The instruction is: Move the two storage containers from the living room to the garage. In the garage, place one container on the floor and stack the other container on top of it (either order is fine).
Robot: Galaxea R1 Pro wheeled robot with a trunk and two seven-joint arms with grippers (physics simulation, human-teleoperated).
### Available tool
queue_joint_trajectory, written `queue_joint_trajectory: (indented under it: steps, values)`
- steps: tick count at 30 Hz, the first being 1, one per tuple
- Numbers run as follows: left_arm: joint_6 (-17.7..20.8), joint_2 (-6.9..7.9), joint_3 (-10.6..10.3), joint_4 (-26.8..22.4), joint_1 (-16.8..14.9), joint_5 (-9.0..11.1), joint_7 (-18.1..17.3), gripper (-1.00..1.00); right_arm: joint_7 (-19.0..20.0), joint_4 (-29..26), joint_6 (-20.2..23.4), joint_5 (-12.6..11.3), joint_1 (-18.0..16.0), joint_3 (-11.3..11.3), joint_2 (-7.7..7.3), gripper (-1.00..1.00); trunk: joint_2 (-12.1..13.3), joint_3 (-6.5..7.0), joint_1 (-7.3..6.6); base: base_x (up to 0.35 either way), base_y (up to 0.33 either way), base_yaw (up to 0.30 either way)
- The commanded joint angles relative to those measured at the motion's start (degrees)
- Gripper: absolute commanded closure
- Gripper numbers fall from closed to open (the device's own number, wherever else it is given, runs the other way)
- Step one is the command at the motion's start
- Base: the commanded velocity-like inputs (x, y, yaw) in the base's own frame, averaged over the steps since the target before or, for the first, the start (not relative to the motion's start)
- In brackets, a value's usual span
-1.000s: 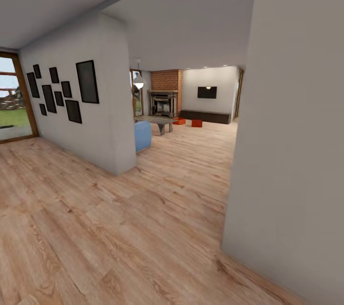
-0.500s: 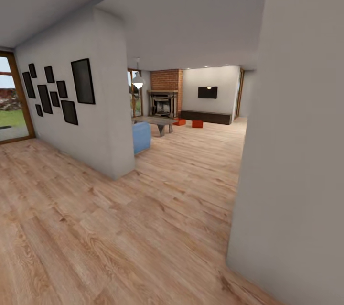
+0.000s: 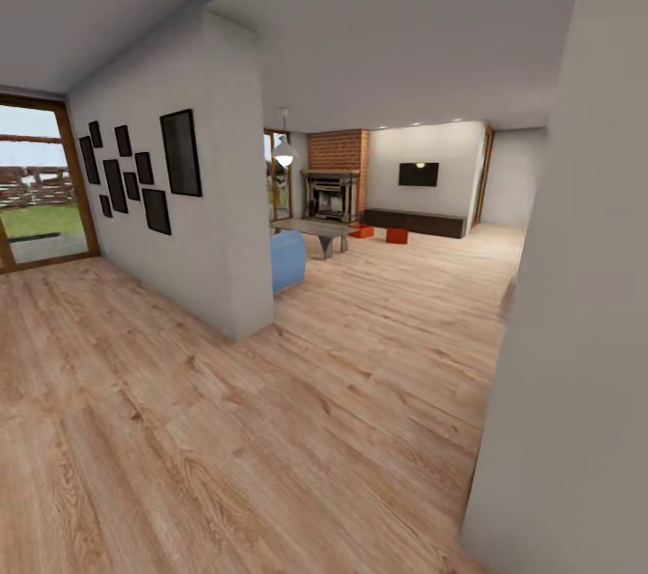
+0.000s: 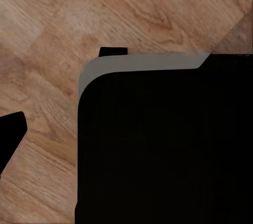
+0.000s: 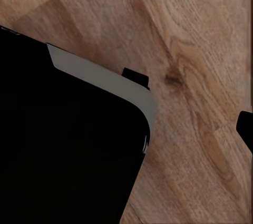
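Your wrist cameras look down on light wood plank flooring [image 4: 47, 34] past the robot's dark base [image 4: 158, 150]; whether either gripper stands wide or closed cannot be told. You are on the approach step. Two orange-red rectangular plastic bins [image 3: 396, 236] lie far ahead, near the red brick fireplace [image 3: 338, 174]; next, drive forward.

The 2 bins [image 3: 396, 235] [image 3: 362, 231] sit far off, too small to make out rims or insides. A near wall [image 3: 576, 331] hides the room's right side. The blue seat [image 3: 288, 259] is half hidden behind the picture wall [image 3: 225, 223].
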Motion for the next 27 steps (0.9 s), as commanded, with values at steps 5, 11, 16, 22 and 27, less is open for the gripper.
queue_joint_trajectory:
  steps: [5,11,16,22,27]
  values:
    - [-0.1,-0.02,0.1,0.0,0.0,0.1,-0.1,-1.00,0.3,0.1,-0.2,-0.6,0.0,0.4,-0.01,-1.00,0.0,-0.06,0.04,0.322,0.000,0.036]
    - [-0.1,-0.02,0.1,0.0,0.0,0.1,-0.1,-1.00,0.4,0.1,-0.1,-0.6,0.0,0.4,0.00,-1.00,0.0,-0.06,0.04,0.322,0.000,0.004]
    - [-0.1,-0.02,0.1,0.0,0.0,0.1,-0.1,-1.00,0.4,0.1,0.0,-0.2,0.0,0.5,0.00,-1.00,0.0,-0.06,0.04,0.322,0.000,0.000]
    - [-0.1,-0.02,0.1,0.0,0.0,0.1,-0.1,-1.00,0.4,0.1,-0.2,-0.2,0.0,0.4,-0.06,-1.00,0.0,-0.06,0.04,0.322,0.000,0.000]
    - [-0.1,-0.02,0.1,0.0,0.0,0.1,-0.1,-1.00,0.4,0.1,-0.1,-0.2,0.0,0.4,0.07,-1.00,0.0,-0.06,0.04,0.322,0.000,0.000]
